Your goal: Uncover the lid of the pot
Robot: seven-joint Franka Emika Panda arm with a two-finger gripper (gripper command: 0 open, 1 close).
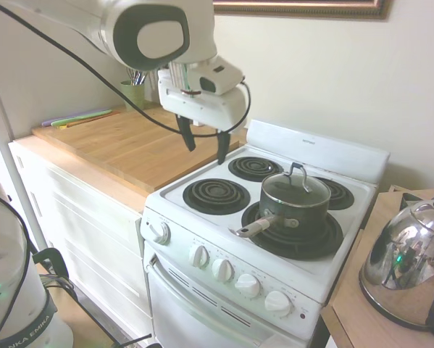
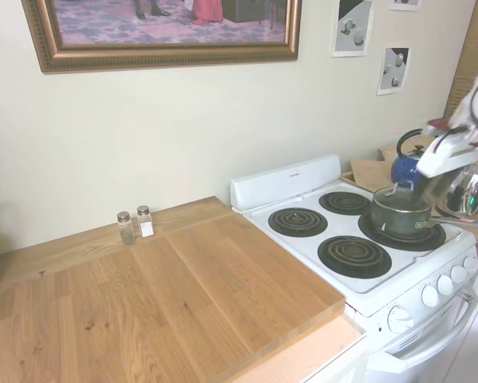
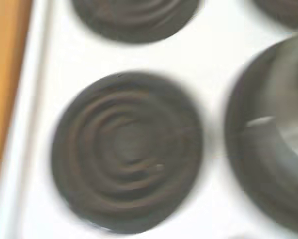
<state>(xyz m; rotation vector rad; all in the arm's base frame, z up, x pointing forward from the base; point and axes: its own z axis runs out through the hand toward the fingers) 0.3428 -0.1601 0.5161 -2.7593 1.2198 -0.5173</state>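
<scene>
Soft daylight is filling both exterior views evenly, glinting on the kettle (image 1: 405, 264). The wrist view is smearing the stove's coil burner (image 3: 128, 152) with blur.
</scene>
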